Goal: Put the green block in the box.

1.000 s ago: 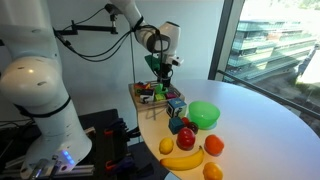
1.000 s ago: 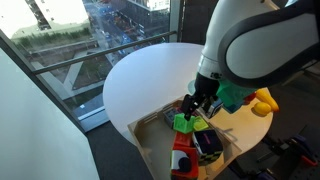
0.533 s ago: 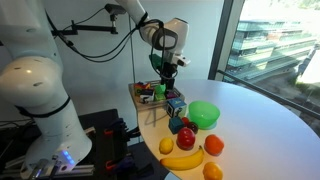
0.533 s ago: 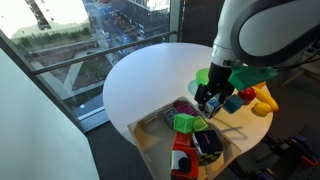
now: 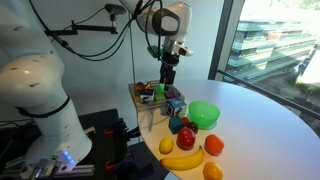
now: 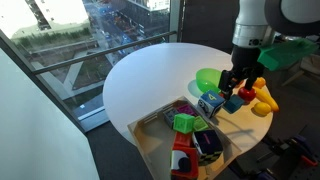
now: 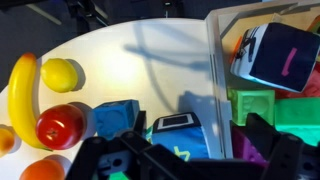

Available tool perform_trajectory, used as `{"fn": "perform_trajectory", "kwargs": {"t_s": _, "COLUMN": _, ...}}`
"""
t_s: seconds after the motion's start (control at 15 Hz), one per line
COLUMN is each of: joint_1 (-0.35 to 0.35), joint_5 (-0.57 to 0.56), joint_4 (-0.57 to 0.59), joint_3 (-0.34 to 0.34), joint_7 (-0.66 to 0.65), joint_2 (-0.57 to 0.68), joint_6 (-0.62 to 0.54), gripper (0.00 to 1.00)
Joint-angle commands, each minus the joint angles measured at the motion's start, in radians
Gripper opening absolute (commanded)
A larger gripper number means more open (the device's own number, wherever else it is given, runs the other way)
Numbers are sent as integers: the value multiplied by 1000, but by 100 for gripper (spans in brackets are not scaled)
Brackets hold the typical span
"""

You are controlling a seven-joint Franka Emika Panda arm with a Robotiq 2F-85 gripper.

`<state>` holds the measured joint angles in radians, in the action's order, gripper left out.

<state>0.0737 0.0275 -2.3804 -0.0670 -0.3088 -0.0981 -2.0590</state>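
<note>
The green block (image 6: 185, 123) is a lime-green cube lying in the box (image 6: 143, 133), a shallow tan wooden tray at the table's edge. In the wrist view the block (image 7: 262, 105) sits just inside the box's wall (image 7: 215, 60), next to other toy cubes. My gripper (image 6: 233, 88) is open and empty. It hangs above the light-blue cube (image 6: 210, 105), beside the box and apart from the green block. In an exterior view the gripper (image 5: 167, 74) is well above the box (image 5: 141, 91). Its dark fingers (image 7: 278, 150) stand wide apart at the bottom of the wrist view.
A round green bowl (image 5: 204, 113) stands on the white table (image 5: 260, 130). A banana (image 7: 20, 95), a lemon (image 7: 60, 73), a red apple (image 7: 60, 125) and a blue cube (image 7: 117, 118) lie nearby. The box also holds a black-and-white cube (image 7: 285, 55).
My gripper rose away from the green block in the box towards the bowl side. The block stays in the box.
</note>
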Motion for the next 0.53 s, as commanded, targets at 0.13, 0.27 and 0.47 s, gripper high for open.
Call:
{"fn": "perform_trajectory", "kwargs": {"t_s": 0.13, "joint_1": -47, "joint_5": -67, "joint_4": -30, "joint_3": 13, "joint_7": -6, "joint_2": -146, "joint_6": 145, "gripper": 100}}
{"fn": "perform_trajectory", "kwargs": {"t_s": 0.27, "joint_1": -63, "joint_5": -81, "joint_4": -34, "joint_3": 18, "joint_7": 2, "joint_2": -185, "joint_6": 188, "gripper": 100}}
{"fn": "perform_trajectory", "kwargs": {"t_s": 0.47, "joint_1": -84, "joint_5": -94, "joint_4": -41, "joint_3": 30, "joint_7": 31, "joint_2": -243, "joint_6": 259, "gripper": 100}}
